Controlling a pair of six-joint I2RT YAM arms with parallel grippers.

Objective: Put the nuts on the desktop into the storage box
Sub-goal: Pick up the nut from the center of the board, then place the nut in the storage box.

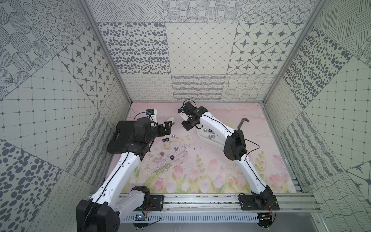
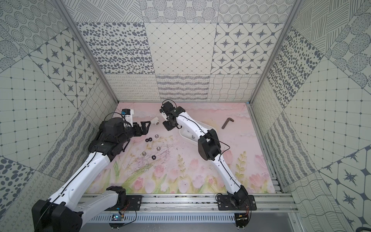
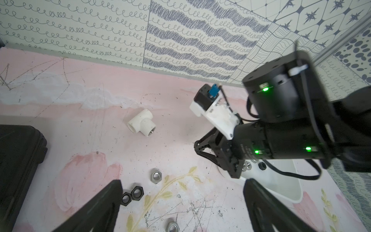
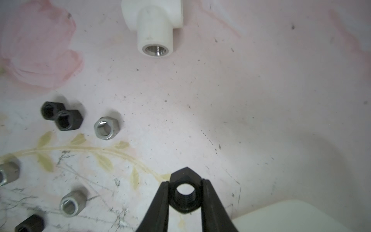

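Beside loose nuts (image 4: 106,128), white pipe fitting (image 4: 154,26)

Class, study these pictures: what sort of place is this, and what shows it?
Most likely a robot test booth, not a home: patterned wall panels box in a flower-printed desktop, two robot arms are mounted on an aluminium rail at its front, and nuts lie scattered beside a white storage box.
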